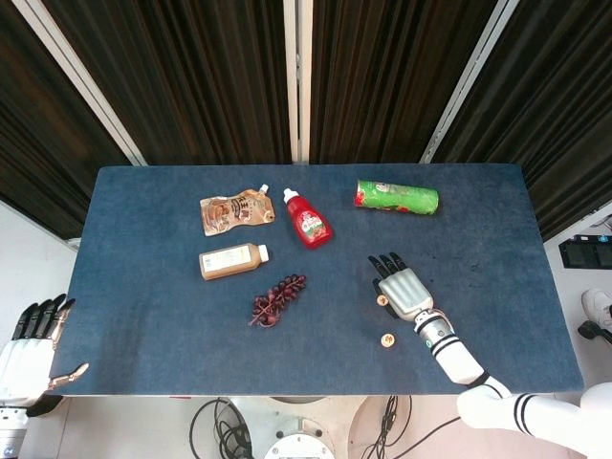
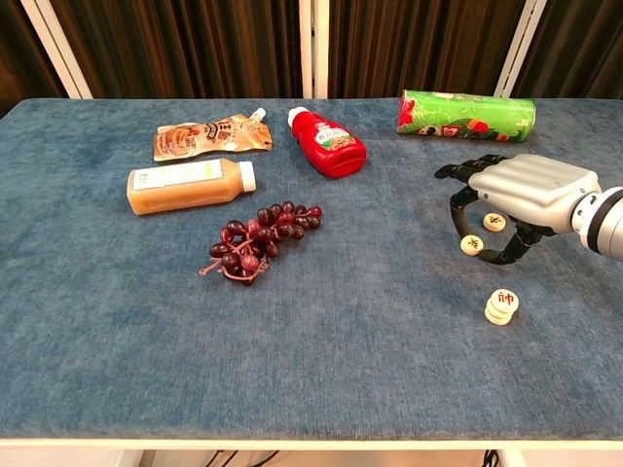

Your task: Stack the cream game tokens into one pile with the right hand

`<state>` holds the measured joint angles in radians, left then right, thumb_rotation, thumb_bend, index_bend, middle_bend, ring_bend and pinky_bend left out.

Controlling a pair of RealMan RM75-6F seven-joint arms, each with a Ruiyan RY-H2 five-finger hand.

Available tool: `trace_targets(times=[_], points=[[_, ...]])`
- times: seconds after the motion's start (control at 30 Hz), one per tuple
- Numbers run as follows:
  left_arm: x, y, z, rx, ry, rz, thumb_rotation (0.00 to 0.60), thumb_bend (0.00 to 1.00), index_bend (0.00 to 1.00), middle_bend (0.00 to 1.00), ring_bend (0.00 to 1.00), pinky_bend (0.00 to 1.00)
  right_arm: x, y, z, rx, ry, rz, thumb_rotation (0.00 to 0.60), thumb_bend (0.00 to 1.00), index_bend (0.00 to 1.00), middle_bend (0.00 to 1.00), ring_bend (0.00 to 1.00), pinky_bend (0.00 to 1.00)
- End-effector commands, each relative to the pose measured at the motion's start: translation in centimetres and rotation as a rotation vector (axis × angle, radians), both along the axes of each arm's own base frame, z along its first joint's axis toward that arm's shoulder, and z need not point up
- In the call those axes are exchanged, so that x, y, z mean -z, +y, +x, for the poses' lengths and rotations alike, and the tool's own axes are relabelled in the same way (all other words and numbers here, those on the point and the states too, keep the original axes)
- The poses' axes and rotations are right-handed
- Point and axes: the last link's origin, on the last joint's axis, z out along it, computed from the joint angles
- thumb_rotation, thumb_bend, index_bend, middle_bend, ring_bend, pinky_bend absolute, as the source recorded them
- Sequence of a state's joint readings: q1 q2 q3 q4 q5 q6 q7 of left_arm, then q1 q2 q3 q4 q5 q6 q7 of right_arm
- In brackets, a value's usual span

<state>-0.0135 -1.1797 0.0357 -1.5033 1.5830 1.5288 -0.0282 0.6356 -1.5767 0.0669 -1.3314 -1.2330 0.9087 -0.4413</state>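
Right robot hand [image 2: 516, 199] pinching a cream token [image 2: 472, 245]

Small, stiff, smooth disc, probably light and slippery; best gripped by its rim, thumb opposite finger, toward the pile [image 2: 501, 307].

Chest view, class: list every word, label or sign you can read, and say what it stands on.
"帅", in red, on the top token of the pile.
Red marks on the two loose tokens: too small.
Print on green can, red bottle, brown pouch, juice bottle: blurred.
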Motion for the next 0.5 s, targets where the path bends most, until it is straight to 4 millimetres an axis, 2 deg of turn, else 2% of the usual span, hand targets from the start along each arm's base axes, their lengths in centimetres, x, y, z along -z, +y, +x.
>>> trace_targets(times=[0.03,0.27,0.5], points=[[0.0,0.0,0.0,-0.002,0.000,-0.002,0.600,0.11,0.00,0.00,0.00,0.00,-0.4,-0.1,0.1,-0.004,-0.012,-0.008,0.600,0.27,0.54,0.02,0.00,0.00],[0.1,0.0,0.1,0.000,0.003,-0.003,0.600,0.11,0.00,0.00,0.00,0.00,-3.0,0.2,1.5,-0.041,-0.077,-0.022,0.600,0.27,0.54,0.03,0.00,0.00],[0.4,0.2,0.4,0.006,0.006,-0.010,0.600,0.11,0.00,0.00,0.00,0.00,-5.3,2.3,1.9,-0.105,-0.052,0.059,0.600,0.27,0.55,0.04,0.00,0.00]])
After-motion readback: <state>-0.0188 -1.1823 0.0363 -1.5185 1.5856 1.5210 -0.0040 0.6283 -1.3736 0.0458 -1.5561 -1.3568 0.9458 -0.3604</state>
